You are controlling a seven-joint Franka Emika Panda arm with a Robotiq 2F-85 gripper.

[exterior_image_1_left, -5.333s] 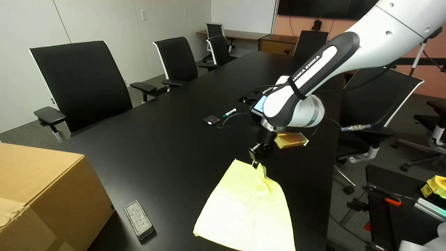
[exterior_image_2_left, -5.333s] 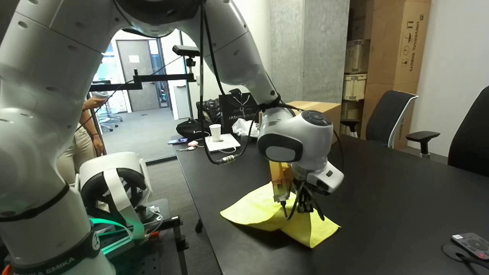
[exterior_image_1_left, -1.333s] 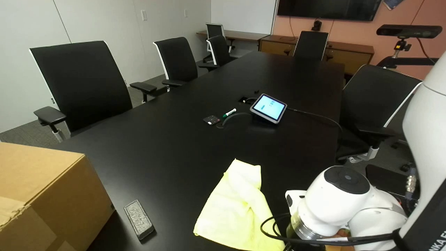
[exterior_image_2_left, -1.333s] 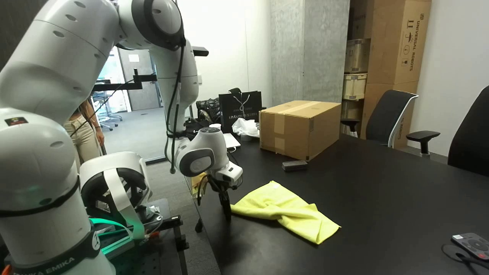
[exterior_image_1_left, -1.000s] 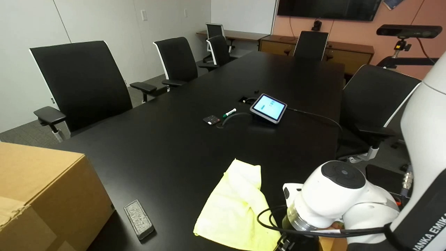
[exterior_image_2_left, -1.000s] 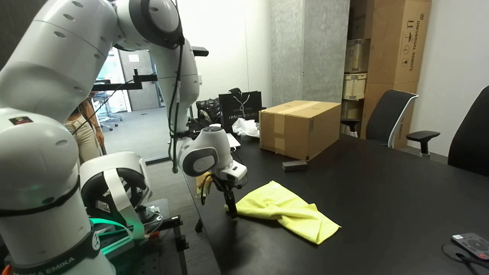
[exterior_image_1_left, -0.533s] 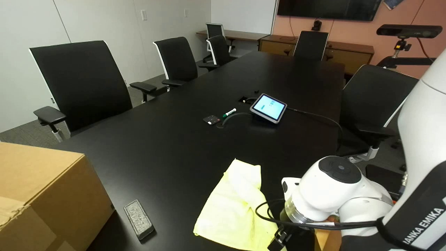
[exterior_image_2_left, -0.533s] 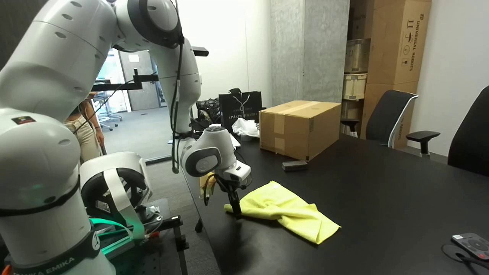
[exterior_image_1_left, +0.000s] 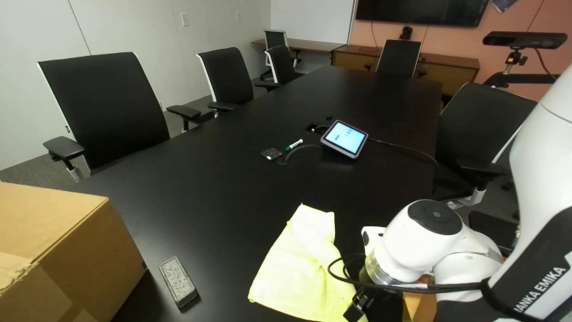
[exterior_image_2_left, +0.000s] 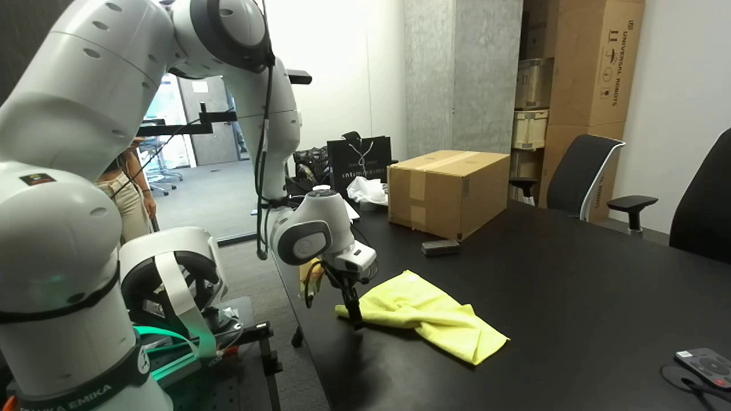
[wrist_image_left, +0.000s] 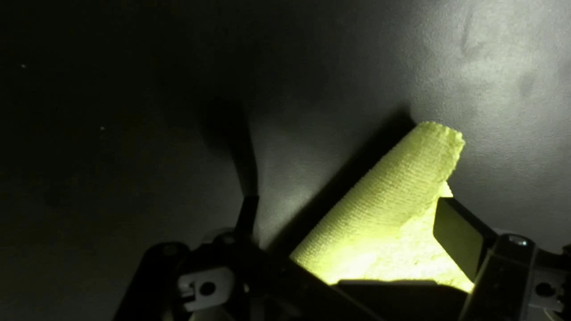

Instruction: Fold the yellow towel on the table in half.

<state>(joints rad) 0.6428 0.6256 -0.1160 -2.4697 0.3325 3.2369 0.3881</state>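
Note:
The yellow towel (exterior_image_1_left: 299, 273) lies rumpled on the black table (exterior_image_1_left: 201, 201), with a twisted fold running along it in both exterior views (exterior_image_2_left: 422, 311). At the towel's end nearest the arm, my gripper (exterior_image_2_left: 355, 322) points down, its tips low over the table. In the wrist view the jaws stand wide apart. A curled corner strip of the towel (wrist_image_left: 379, 209) passes between the fingers of the gripper (wrist_image_left: 348, 200), not clamped. One finger (wrist_image_left: 250, 214) is over bare table; the other finger's pad (wrist_image_left: 459, 236) is beside the cloth. Whether the tips touch the table I cannot tell.
A cardboard box (exterior_image_2_left: 445, 191) and a grey eraser block (exterior_image_1_left: 178, 281) sit on the table beyond the towel. Further along are a tablet (exterior_image_1_left: 344, 138), a green marker (exterior_image_1_left: 294, 145) and a remote (exterior_image_2_left: 705, 365). Black chairs (exterior_image_1_left: 103, 107) line the sides.
Several seconds ago the gripper was at the towel's other end, cloth drawn up to it. Now that cloth lies twisted, and the gripper has come to the near end, lately edging over the towel.

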